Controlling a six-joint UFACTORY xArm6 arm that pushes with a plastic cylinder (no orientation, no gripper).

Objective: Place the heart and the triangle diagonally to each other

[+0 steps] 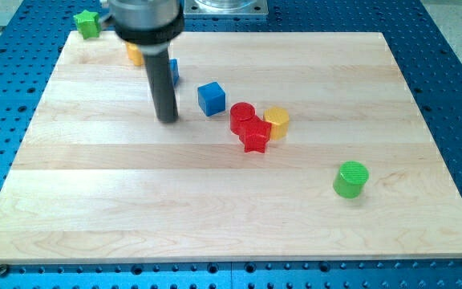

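Observation:
My tip point(167, 120) rests on the wooden board point(215, 209), left of the middle. A yellow block point(134, 54) near the view's top left is partly hidden behind the rod, so its shape is unclear. A blue block point(174, 71) peeks out just right of the rod, also mostly hidden. Both lie above the tip in the view, apart from it. A blue cube point(211, 98) sits a little to the tip's right.
A red cylinder point(242, 116), a red star point(254, 137) and a yellow hexagon point(277, 122) cluster right of the blue cube. A green cylinder point(351, 179) stands at the lower right. A green star point(87, 23) sits at the board's top left corner.

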